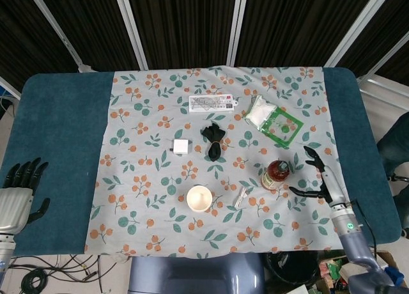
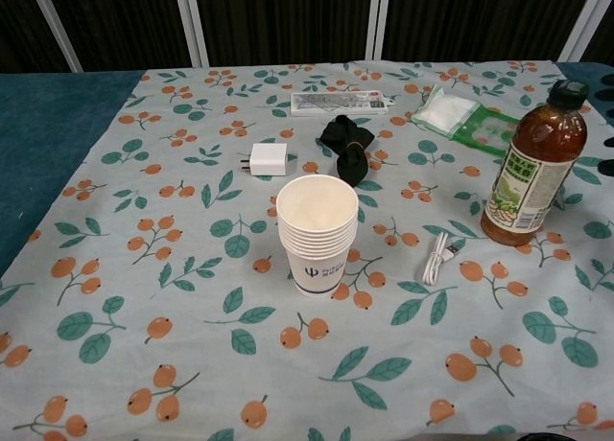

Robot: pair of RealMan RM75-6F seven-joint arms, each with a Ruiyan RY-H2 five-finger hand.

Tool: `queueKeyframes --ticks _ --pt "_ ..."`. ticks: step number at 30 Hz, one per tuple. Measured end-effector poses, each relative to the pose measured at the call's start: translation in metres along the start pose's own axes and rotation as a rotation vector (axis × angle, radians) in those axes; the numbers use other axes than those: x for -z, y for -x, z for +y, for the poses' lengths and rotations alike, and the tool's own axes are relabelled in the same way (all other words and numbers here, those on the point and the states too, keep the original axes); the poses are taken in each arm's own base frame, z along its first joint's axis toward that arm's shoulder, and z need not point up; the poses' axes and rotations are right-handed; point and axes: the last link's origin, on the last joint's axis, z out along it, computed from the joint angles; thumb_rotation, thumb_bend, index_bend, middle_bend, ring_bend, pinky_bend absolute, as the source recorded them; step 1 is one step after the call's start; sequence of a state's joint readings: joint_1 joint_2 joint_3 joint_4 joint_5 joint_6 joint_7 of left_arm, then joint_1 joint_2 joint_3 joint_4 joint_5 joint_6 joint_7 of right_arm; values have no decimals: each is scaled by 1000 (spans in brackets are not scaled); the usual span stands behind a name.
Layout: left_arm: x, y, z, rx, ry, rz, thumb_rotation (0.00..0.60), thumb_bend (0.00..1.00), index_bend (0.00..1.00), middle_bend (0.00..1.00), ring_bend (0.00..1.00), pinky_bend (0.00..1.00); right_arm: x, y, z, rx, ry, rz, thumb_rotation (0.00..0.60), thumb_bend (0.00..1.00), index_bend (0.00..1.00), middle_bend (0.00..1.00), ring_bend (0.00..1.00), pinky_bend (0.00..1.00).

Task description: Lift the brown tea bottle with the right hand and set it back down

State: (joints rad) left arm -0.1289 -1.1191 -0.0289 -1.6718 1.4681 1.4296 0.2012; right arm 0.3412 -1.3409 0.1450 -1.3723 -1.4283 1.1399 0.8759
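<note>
The brown tea bottle (image 1: 276, 174) (image 2: 532, 168), with a dark cap and a green-white label, rests its base on the floral cloth at the right. In the chest view it leans to the right. My right hand (image 1: 321, 177) is a short way to the right of the bottle, fingers spread, touching nothing. The chest view shows only dark bits of that hand at the right edge. My left hand (image 1: 21, 181) rests open over the blue table edge at the far left, holding nothing.
A stack of paper cups (image 2: 317, 235) stands mid-cloth, with a white cable (image 2: 439, 262) to its right. Behind them lie a black cloth (image 2: 347, 144), a white charger (image 2: 268, 158), a white-green packet (image 2: 460, 118) and a printed card (image 2: 341, 102).
</note>
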Motion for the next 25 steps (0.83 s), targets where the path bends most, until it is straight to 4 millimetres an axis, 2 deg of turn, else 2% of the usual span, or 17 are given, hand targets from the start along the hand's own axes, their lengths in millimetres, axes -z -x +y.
queueKeyframes --ticks 7,10,15,19,25 --pt "0 0 0 -1 -2 5 600 376 0 0 0 0 35 -60 -19 192 26 -63 600 87 45 44 37 138" --pt "0 -1 0 -1 -1 10 600 376 1 0 0 0 47 -75 -22 322 37 -42 600 87 44 44 37 138" --pt "0 -2 0 2 0 16 600 376 0 0 0 0 68 -80 -23 587 40 42 600 87 44 44 37 137" --pt "0 -3 0 1 3 19 600 376 1 0 0 0 94 -79 -21 813 45 163 600 88 44 44 37 138" --pt "0 -3 -1 2 4 24 600 376 1 0 0 0 133 -64 -13 904 39 281 600 98 44 44 37 138"
